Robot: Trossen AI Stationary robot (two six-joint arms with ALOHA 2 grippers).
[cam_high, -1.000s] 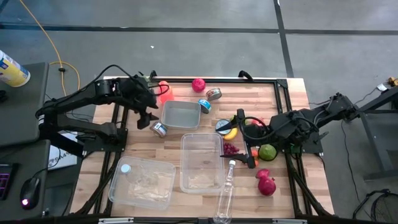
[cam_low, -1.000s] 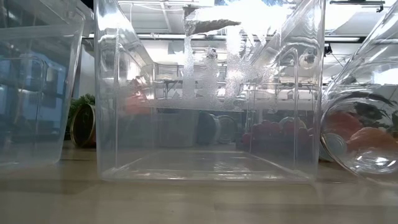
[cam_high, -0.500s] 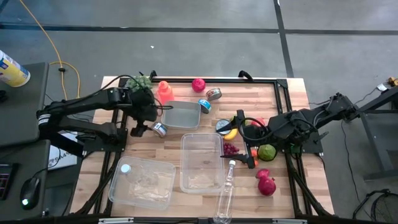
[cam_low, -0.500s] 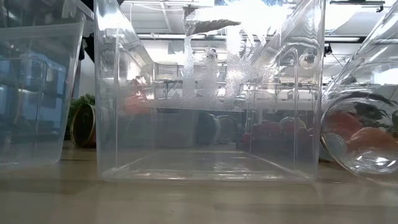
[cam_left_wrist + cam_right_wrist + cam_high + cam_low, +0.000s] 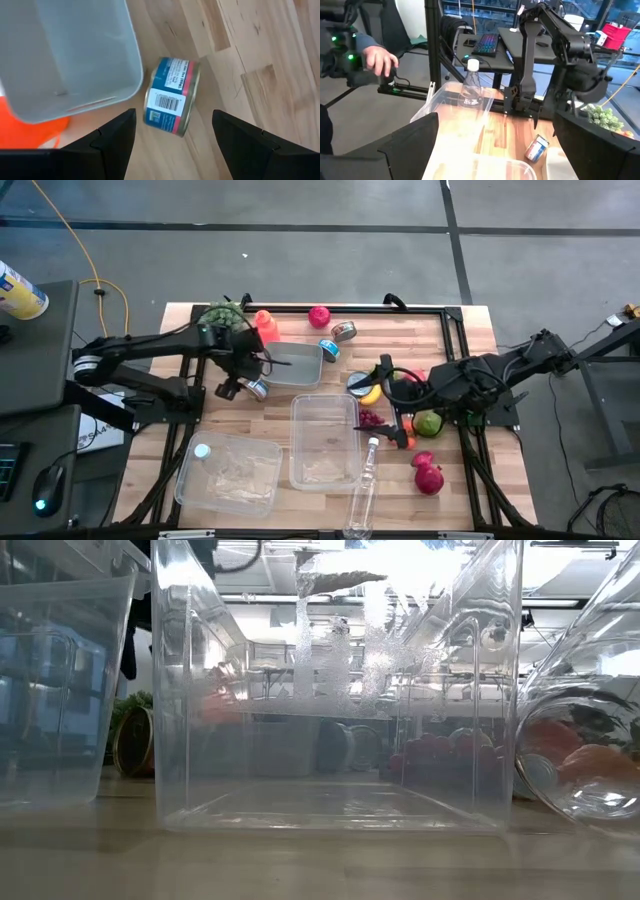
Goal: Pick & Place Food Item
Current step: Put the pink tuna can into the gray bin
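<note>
- Wooden worktop point(image 5: 470, 330), slatted, with food and clear tubs spread over it.
- Your left gripper point(image 5: 245, 370) hangs over a small tin point(image 5: 171, 96), fingers point(image 5: 112, 142) spread apart and holding nothing; the tin sits between them in the left wrist view.
- Tin lies on its side, blue and red label, barcode up, just beside the corner of a grey tub point(image 5: 291, 364). Whether the two touch, you cannot tell.
- Orange object point(image 5: 265, 326) lies at the far side of the grey tub; green bunch point(image 5: 224, 315) near it at the worktop's edge.
- Your right gripper point(image 5: 385, 400) waits over the fruit cluster on the right, fingers wide and empty.
- Near it: banana point(image 5: 371, 394), dark grapes point(image 5: 371, 419), green apple point(image 5: 429, 423), two red fruits point(image 5: 427, 472).
- Clear tub point(image 5: 324, 440) stands mid-worktop; a second clear tub point(image 5: 228, 472) is at the front left; a clear bottle point(image 5: 364, 490) lies at the front edge.
- A person's hand point(image 5: 380, 59) shows beyond the worktop in the right wrist view.
</note>
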